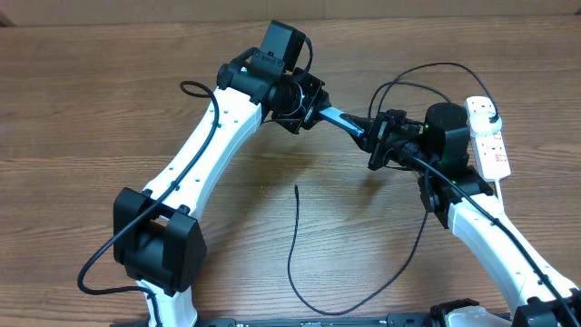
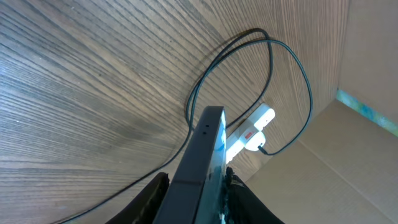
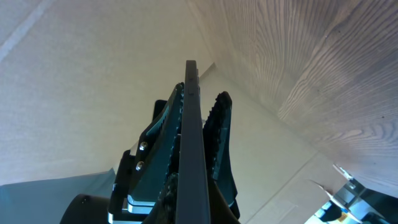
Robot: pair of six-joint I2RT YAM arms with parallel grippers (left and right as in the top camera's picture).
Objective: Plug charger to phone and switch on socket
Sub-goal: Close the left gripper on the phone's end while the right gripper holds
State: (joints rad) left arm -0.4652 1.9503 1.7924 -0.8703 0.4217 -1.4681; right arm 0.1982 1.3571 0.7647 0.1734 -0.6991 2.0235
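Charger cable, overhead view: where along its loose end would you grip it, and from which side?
Probably just behind the free end, from straight above, closing across it: that stretch of the charger cable lies flat and straight on the bare wooden table.

One phone (image 1: 343, 118), one charger (image 1: 293, 232), one socket (image 1: 491, 138), plus a pair: left gripper (image 1: 320, 107), right gripper (image 1: 374, 143)

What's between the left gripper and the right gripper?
The slim, dark-edged, blue-screened phone, gripped by the right gripper, with the left gripper closing around its other end; the overhead view shows it.
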